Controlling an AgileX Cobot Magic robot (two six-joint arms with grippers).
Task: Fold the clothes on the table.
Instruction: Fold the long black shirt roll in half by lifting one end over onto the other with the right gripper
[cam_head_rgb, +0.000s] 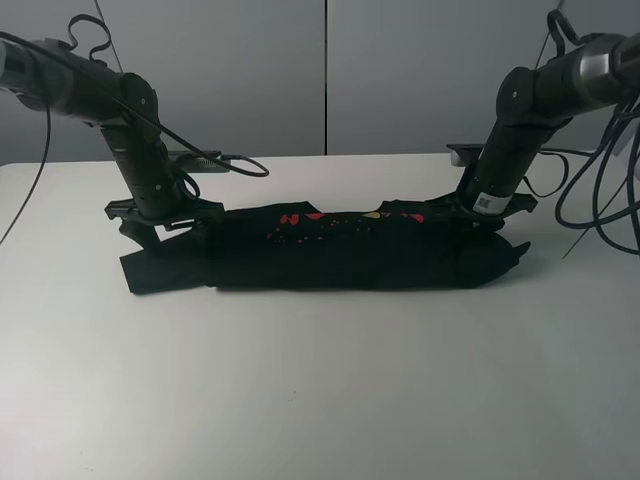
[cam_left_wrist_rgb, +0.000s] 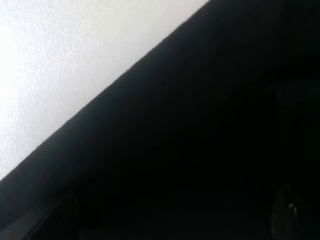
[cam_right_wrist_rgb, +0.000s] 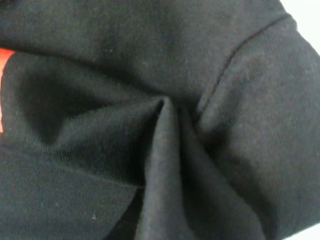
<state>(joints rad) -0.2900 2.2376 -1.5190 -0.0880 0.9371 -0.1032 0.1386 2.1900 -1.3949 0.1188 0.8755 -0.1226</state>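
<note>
Right gripper (cam_head_rgb: 478, 212) is pinched on a gathered fold at one end of the shirt (cam_head_rgb: 340, 255); left gripper (cam_head_rgb: 160, 215) stands spread over the other end. We find the shirt lying on the table (cam_head_rgb: 320, 400), already doubled into a long band. Crosswise folding, we judge, remains.

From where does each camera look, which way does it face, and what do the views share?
High: above the near side, facing down at the table, shirt, both arms, left tool, right tool.
Left wrist: close over shirt edge and table; no robot part clear.
Right wrist: close on bunched shirt; no robot part shows.
All share the shirt.
</note>
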